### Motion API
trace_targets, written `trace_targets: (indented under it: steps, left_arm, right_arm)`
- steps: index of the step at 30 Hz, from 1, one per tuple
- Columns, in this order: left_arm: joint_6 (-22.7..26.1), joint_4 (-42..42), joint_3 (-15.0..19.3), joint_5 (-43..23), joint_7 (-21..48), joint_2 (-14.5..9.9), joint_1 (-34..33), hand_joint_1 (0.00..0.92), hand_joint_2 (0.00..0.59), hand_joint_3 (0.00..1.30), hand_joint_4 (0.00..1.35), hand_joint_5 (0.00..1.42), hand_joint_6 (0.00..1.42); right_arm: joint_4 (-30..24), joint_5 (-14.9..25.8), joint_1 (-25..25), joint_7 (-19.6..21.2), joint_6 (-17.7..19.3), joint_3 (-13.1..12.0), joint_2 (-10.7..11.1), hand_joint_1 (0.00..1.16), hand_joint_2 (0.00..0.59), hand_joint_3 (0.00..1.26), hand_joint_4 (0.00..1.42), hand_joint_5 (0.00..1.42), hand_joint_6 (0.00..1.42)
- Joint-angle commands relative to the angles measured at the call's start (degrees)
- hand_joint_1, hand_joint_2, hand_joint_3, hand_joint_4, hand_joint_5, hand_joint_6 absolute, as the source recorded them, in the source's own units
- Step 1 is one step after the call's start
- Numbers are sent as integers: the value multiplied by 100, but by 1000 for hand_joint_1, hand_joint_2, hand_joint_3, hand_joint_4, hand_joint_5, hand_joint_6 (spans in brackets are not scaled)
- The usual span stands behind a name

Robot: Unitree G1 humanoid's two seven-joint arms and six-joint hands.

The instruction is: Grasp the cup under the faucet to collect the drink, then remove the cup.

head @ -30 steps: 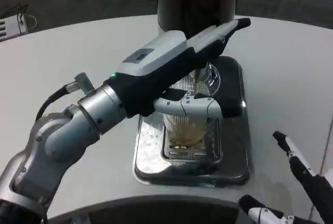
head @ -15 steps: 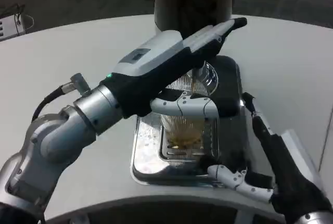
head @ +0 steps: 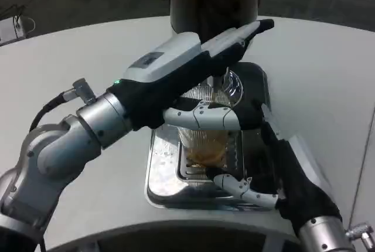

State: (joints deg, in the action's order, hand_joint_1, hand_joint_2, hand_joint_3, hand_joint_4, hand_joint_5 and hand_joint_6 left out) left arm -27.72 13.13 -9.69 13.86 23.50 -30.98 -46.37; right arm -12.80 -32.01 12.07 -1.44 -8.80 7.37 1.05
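White round table (head: pixel 328 70) carries a steel drip tray (head: pixel 161 179); the cup (head: pixel 205 146) stands upright, left hand (head: pixel 193 82) fingers spread open above it, right hand (head: pixel 281 176) fingers spread beside.

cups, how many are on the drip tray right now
1. A clear ribbed cup stands on the drip tray under the faucet, the left hand open above it. The right hand sits beside it. The arms may hide more.
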Motion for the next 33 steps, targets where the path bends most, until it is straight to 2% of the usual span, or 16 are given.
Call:
trace_targets:
  steps: [1,9,18,27,33]
  left_arm:
    - [238,269,14,141,171,-167,104,0,42,0,0,0,105]
    - [247,301,69,111,175,-200,45,0,31,0,0,0,105]
    - [271,241,172,-39,145,-178,91,0,27,0,0,0,106]
    - [146,211,491,-386,-41,-99,229,0,29,0,0,4,129]
    - [-272,208,823,-605,-237,-16,443,0,41,33,0,79,183]
  right_arm:
    - [353,122,200,234,0,45,-7,786,207,0,0,0,0]
    - [775,330,478,456,50,130,-35,789,207,0,0,0,0]
    - [1012,548,735,490,33,182,-33,785,204,0,0,0,0]
    - [1142,691,975,471,-5,220,-40,781,203,0,0,0,0]
    - [1151,765,1035,481,-20,238,-15,781,203,0,0,0,0]
